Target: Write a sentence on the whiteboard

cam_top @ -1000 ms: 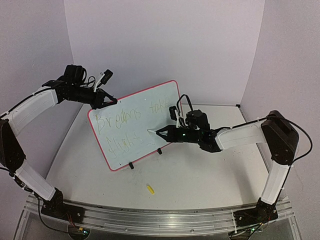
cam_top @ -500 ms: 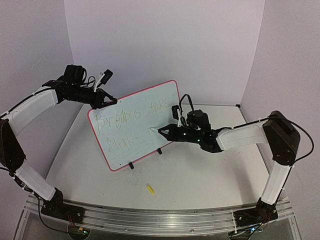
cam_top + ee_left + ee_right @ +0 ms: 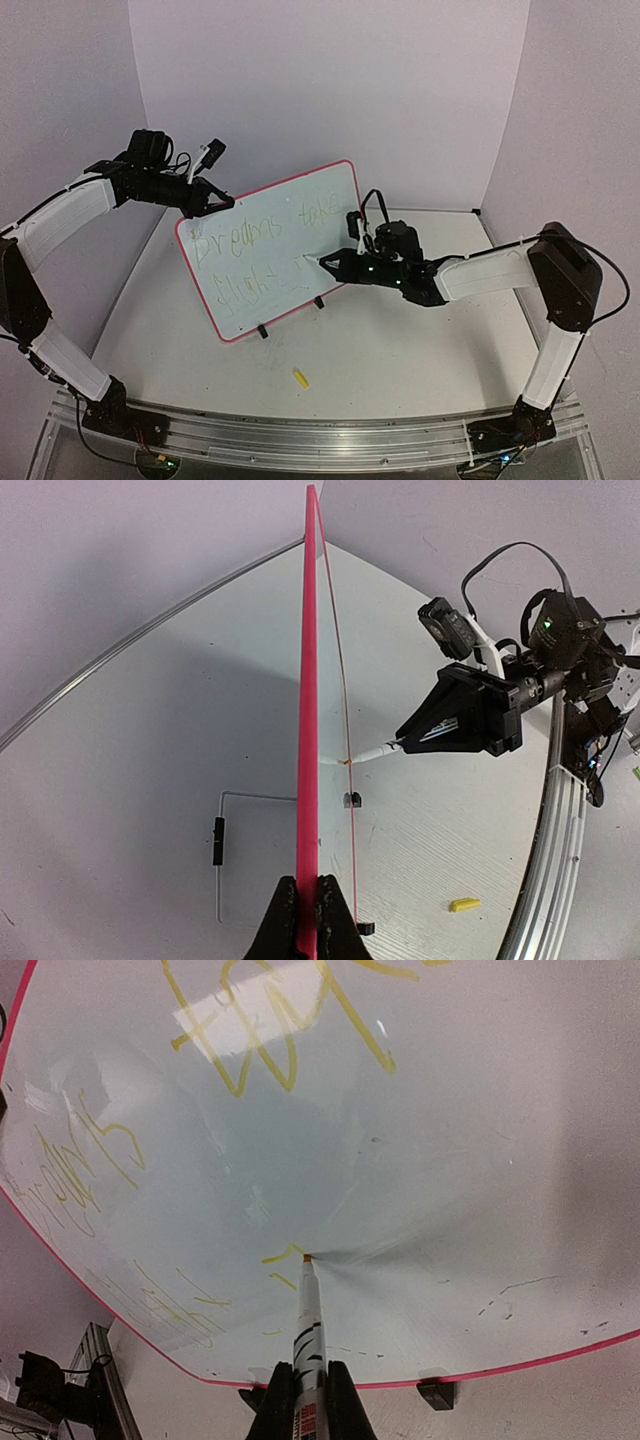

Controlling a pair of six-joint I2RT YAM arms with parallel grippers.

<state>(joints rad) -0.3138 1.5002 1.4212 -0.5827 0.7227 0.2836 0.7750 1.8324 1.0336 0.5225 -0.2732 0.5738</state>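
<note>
The whiteboard (image 3: 270, 250), white with a pink-red border, stands tilted on two black clip feet (image 3: 262, 331) and bears yellow handwriting. My left gripper (image 3: 205, 204) is shut on its top left edge; the left wrist view shows the pink edge (image 3: 309, 730) running up from between the jaws. My right gripper (image 3: 335, 264) is shut on a white marker (image 3: 308, 1335) with black stripes. Its orange tip touches the board's lower middle, next to a fresh yellow stroke (image 3: 281, 1256). The marker also shows in the left wrist view (image 3: 375, 751), meeting the board face.
A yellow marker cap (image 3: 299, 377) lies on the white table in front of the board; it also shows in the left wrist view (image 3: 463, 905). Lilac walls close in the back and both sides. A metal rail (image 3: 320, 440) runs along the near edge.
My right gripper has moved the marker tip a little up and to the right along the board's second line. The left arm and the board have not moved.
</note>
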